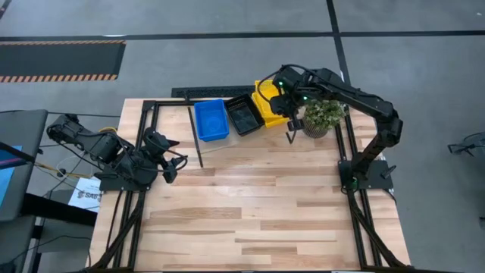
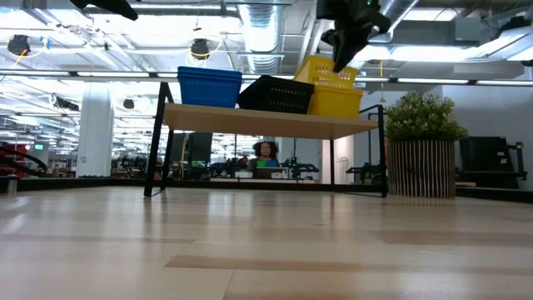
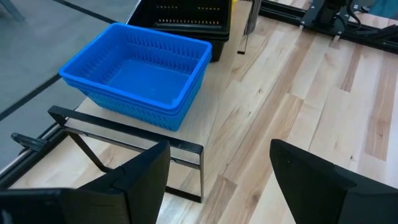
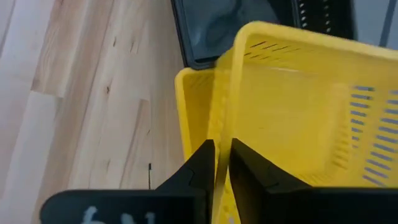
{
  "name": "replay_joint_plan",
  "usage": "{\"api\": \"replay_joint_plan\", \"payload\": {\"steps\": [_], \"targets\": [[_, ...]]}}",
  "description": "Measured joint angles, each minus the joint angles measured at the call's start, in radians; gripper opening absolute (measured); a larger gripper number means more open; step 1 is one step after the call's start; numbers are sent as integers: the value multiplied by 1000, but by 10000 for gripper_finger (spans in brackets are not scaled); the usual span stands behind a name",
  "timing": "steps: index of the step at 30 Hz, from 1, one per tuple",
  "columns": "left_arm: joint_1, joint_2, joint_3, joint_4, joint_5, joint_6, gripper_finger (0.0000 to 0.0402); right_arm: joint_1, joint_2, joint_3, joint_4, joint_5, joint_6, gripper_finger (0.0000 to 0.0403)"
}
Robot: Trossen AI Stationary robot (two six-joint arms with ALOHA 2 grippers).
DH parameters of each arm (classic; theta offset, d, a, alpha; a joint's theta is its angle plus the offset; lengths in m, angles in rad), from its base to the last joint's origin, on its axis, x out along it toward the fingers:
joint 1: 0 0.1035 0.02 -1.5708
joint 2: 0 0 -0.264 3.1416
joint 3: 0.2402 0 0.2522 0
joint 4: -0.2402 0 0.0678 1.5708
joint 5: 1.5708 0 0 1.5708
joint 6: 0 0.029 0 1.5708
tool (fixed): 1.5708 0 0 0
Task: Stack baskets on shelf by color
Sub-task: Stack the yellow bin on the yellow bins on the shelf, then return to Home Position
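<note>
The shelf (image 2: pixel 266 122) stands at the table's far edge and carries three piles: blue baskets (image 1: pixel 211 120) (image 3: pixel 140 74), black baskets (image 1: pixel 245 115) (image 2: pixel 277 94) and yellow baskets (image 1: pixel 267 105) (image 2: pixel 333 93). My right gripper (image 1: pixel 282 97) (image 4: pixel 222 165) is over the yellow pile, shut on the top yellow basket (image 4: pixel 298 112), which sits tilted in the one beneath. My left gripper (image 1: pixel 173 164) (image 3: pixel 217 180) waits open near the table's left edge, facing the blue pile. My right gripper pinches the top yellow basket's side wall at its rim (image 4: pixel 222 134), one finger inside the basket and one outside. The fingers come from above, pointing down. The basket is tilted, its held side raised (image 2: pixel 337 71) and its lower part resting in the yellow basket below.
A potted plant (image 1: pixel 324 116) (image 2: pixel 425 142) stands right of the shelf, close to my right arm. Black frame bars (image 1: pixel 195 136) run along the table's sides. Bare plank tabletop (image 1: pixel 258 205) stretches toward the near edge. A person (image 2: pixel 266 154) sits far behind the shelf.
</note>
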State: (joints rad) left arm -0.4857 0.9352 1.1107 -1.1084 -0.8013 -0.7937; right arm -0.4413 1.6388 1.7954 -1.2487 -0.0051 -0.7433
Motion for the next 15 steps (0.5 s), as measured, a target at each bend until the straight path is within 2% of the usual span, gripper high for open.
{"api": "replay_joint_plan", "payload": {"steps": [15], "targets": [[0,0,0,0,0,3,265,15,-5,15,-28,31,23,89]]}}
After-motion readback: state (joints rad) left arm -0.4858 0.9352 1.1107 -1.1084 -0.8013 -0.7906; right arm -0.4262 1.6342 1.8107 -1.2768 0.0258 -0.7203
